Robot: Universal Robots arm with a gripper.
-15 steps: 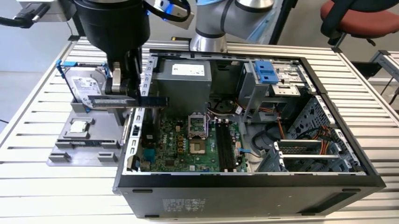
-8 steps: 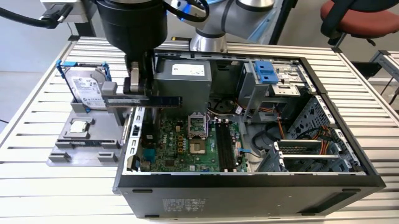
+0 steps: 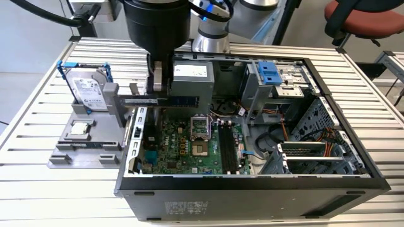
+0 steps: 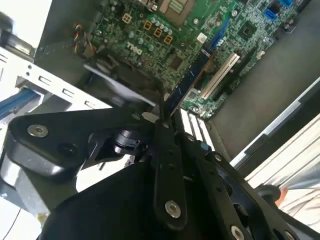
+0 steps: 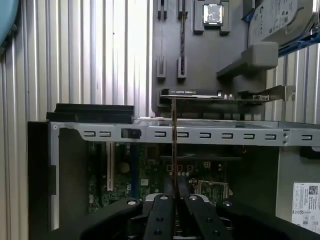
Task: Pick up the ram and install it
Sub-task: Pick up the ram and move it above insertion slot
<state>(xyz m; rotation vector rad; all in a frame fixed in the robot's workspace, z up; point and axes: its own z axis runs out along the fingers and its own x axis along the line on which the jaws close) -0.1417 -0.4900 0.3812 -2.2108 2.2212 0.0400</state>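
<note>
The gripper (image 3: 158, 91) hangs upright from the arm over the open computer case (image 3: 252, 190), at the case's side wall on the exterior view's left. Its 2 fingers (image 5: 161, 215) are pinched nearly together, with only the board's thickness between them, and they grip the ram (image 3: 180, 100) by its upper long edge near the middle.

The ram is in the air, level and standing on edge. One end reaches out past the case wall towards the grey fixture (image 3: 82, 147) and the other lies over the motherboard (image 3: 183, 142). In the first wrist view the ram (image 5: 173, 145) appears edge-on as a thin line running out from the gripper (image 5: 173, 198). In the second wrist view the ram (image 4: 192, 75) stretches away from the gripper (image 4: 163, 119) above the green board.

The black memory slots (image 3: 226, 146) sit lower and further towards the exterior view's right, apart from the stick.

On the fixture stand a hard drive (image 3: 88, 92) in a blue frame and a processor (image 3: 81, 128).
</note>
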